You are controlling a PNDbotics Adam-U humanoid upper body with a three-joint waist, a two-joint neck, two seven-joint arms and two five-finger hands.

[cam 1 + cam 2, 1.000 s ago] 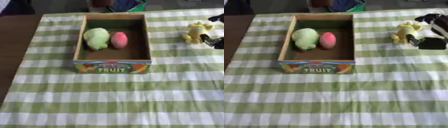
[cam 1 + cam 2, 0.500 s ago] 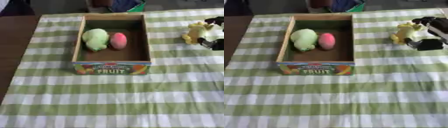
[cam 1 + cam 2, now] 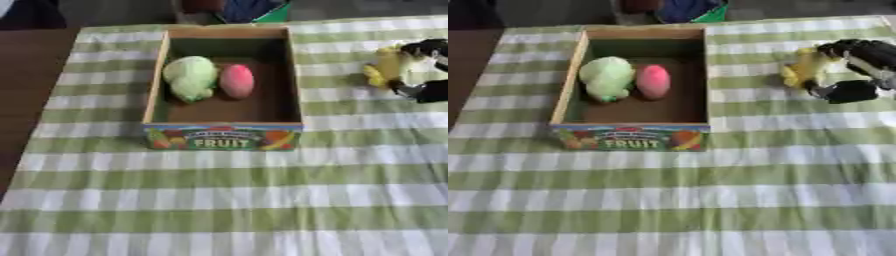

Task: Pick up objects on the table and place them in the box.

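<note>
A wooden box (image 3: 570,75) with a FRUIT label on its front stands at the table's upper middle. Inside it lie a pale green fruit (image 3: 606,77) and a pink fruit (image 3: 654,81), side by side. A yellow fruit (image 3: 804,70) lies on the cloth to the right of the box. My right hand (image 3: 864,55) comes in from the right edge, its fingers curled over the yellow fruit's top and its thumb (image 3: 846,92) against its lower side. The left hand shows in no view.
A green and white checked cloth (image 3: 675,200) covers the table. Bare dark wood (image 3: 26,90) shows along the left side. Blue and green things (image 3: 684,10) stand beyond the far edge.
The right hand has crept a little left and moved in, still open, round the yellow fruit. The fruit and the box have stayed where they were.
</note>
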